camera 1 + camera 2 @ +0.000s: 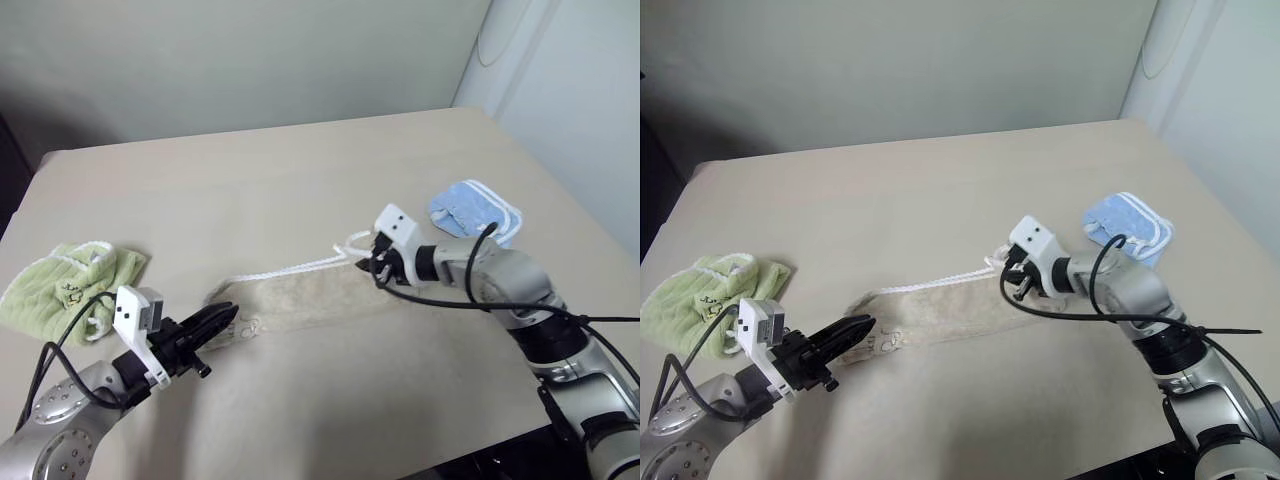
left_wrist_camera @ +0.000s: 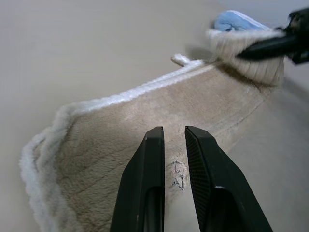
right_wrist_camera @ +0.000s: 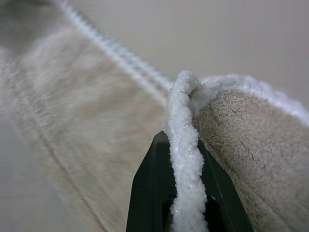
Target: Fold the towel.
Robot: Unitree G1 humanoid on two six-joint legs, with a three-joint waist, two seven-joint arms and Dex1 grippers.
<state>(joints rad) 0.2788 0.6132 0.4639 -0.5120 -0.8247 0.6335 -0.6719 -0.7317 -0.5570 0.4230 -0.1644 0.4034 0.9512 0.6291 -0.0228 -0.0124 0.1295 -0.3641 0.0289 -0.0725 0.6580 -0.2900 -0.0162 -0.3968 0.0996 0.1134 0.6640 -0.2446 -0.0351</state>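
Observation:
The towel (image 1: pixel 300 302) lies as a long beige strip across the middle of the table, and its white corded edge (image 1: pixel 290 269) trails along the far side. My right gripper (image 1: pixel 373 266) is shut on the strip's right end and holds that corner lifted off the table. In the right wrist view the white cord and beige pile are pinched between the black fingers (image 3: pixel 145 193). My left gripper (image 1: pixel 226 319) hovers low over the towel's left end. Its fingers (image 2: pixel 149 169) stand a narrow gap apart, and the small dark embroidered mark (image 2: pixel 177 175) shows on the towel below them.
A crumpled light-green towel (image 1: pixel 62 290) lies at the table's left edge. A small light-blue towel (image 1: pixel 476 212) sits beyond my right forearm. The beige table (image 1: pixel 300 170) ends at a wall behind and at a front edge close to my arms.

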